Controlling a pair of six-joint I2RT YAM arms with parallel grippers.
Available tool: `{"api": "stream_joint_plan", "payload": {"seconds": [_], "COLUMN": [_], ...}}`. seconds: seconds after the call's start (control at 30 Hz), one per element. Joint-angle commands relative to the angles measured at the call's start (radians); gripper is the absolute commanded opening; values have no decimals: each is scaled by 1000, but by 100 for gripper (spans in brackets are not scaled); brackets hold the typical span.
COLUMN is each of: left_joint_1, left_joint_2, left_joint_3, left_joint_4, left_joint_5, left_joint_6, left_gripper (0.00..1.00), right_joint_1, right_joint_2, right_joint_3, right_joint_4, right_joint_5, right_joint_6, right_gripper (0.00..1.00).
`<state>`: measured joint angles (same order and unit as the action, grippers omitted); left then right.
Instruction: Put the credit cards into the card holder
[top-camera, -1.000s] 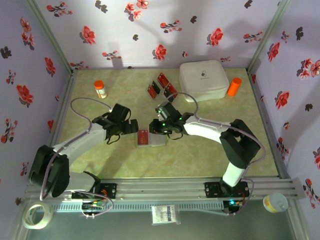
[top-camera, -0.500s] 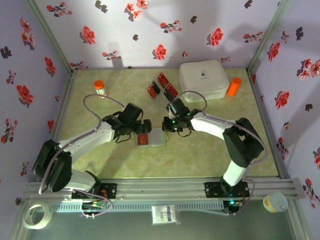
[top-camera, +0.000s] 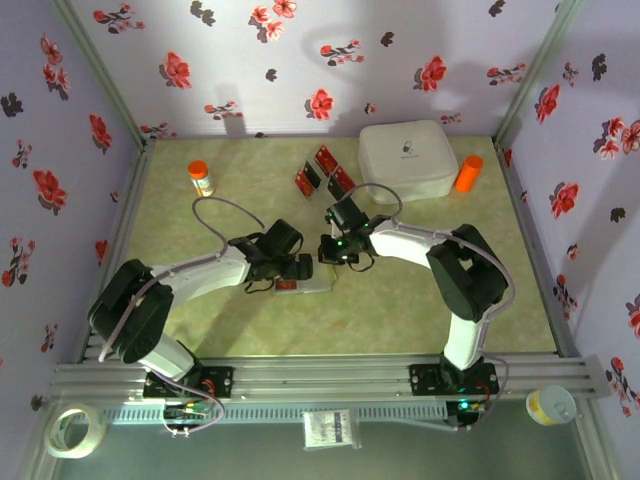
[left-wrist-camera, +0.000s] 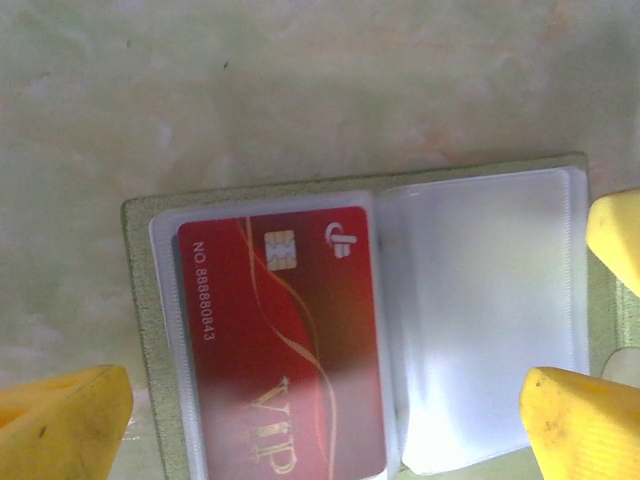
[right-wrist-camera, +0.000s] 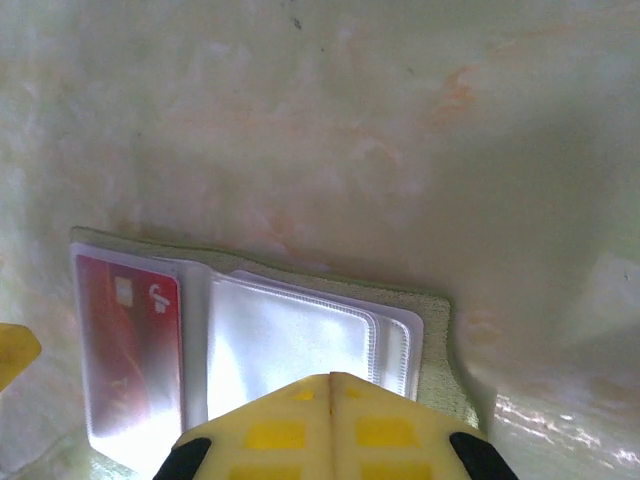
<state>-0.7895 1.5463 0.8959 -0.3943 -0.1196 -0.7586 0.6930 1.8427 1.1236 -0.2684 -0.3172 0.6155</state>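
Left gripper (top-camera: 291, 268) spread wide, holding nothing, fingers (left-wrist-camera: 62, 420) straddling the card holder (left-wrist-camera: 480, 310), which lies open mid-tabletop with one red card (left-wrist-camera: 275, 340) in its left sleeve. Right gripper (right-wrist-camera: 331, 392) closed tight on the card holder, tips over the right sleeve. Three loose credit cards (top-camera: 326, 160) near the far edge.

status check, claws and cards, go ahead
Left claw open over card holder. Right claw shut on holder's edge. One red card sleeved, three loose cards near white box.
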Motion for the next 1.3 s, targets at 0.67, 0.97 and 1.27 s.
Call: {"api": "stream_joint_plan", "payload": {"seconds": [0.67,0.97,1.27], "left_joint_1": [-7,-7,-7], "left_joint_2": [54,58,47], "left_joint_3": [-64,-112,-133], "left_joint_4": [86,126,152], "left_joint_5": [-18,-17,-11], "left_joint_6": [2,-3,-5], "left_gripper": [100,93,88], "right_joint_1": [54,48,25], "right_joint_2": [124,92,-25], "right_joint_3": [54,57,9], "right_joint_4": [19,13,45], "right_joint_5": [-48,-46,-11], "right_joint_6": [13,24,77], "right_gripper": [1,6,33]}}
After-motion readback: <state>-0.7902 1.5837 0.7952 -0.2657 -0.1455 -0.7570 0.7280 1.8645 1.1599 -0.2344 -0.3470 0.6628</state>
